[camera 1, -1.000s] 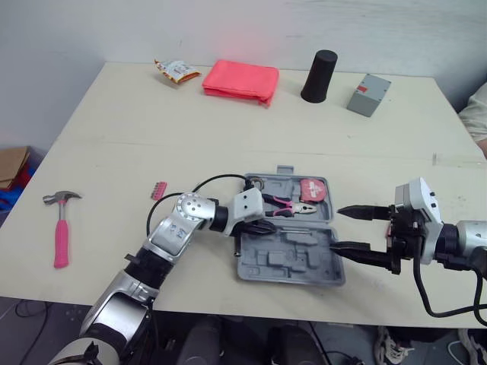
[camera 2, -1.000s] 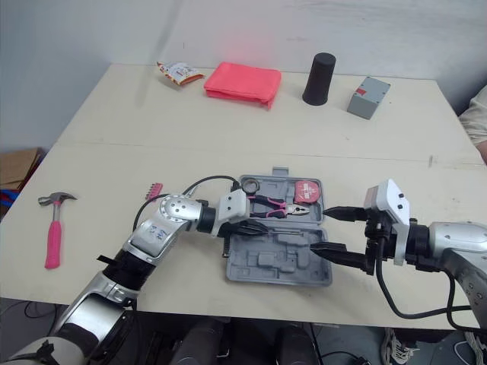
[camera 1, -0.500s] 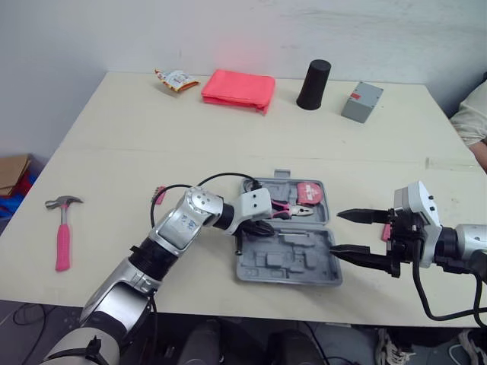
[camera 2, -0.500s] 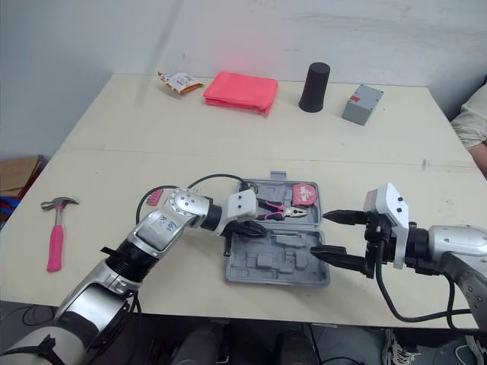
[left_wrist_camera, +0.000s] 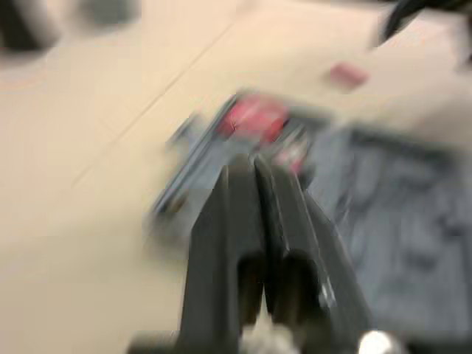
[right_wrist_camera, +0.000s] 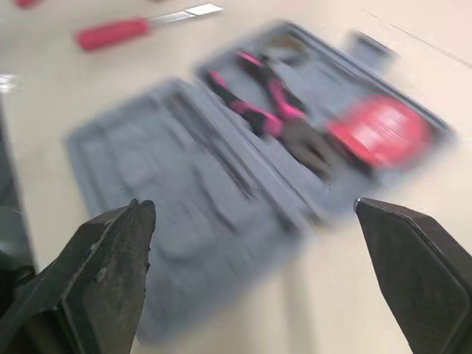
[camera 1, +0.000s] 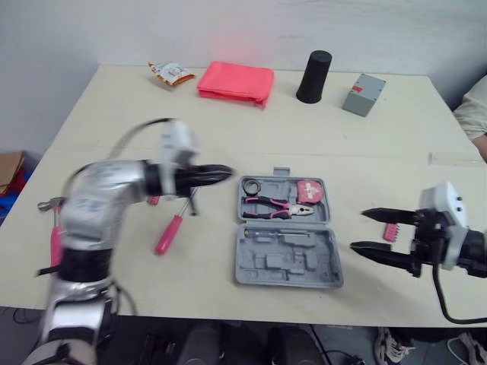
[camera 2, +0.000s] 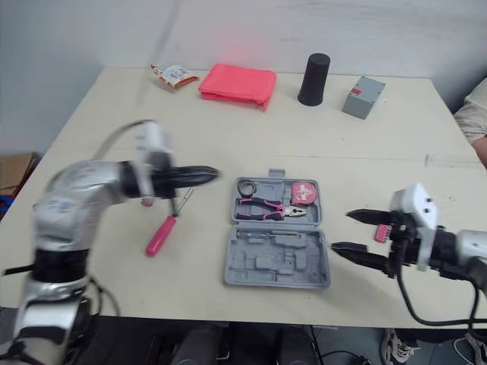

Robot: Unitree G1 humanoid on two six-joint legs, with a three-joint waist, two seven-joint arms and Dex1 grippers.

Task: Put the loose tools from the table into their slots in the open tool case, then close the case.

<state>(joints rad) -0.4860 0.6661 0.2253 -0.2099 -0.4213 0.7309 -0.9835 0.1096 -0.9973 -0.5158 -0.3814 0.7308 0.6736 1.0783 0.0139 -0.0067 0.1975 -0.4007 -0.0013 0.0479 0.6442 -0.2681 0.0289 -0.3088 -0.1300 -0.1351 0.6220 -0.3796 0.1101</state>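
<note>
Pliers [camera 1: 278, 205] and tape measure [camera 1: 309, 190] are sitting in the case [camera 1: 285, 262]; screwdriver [camera 1: 169, 234], hammer [camera 1: 55, 245] and bit strip [camera 1: 391, 231] are lying loose. I'm keeping the left gripper [camera 1: 227, 172] jaws pinched together and empty, the right gripper [camera 1: 358, 230] jaws gaping and empty.

This looks like a test room, a kind of lab. There is a bare white wall [camera 1: 228, 30] and one big cream table [camera 1: 228, 129]. Odd things stand in a row at its back: a folded pink cloth [camera 1: 236, 80], a tall black cup [camera 1: 313, 76], a small grey box [camera 1: 363, 94] and a crinkly snack packet [camera 1: 170, 72].
</note>
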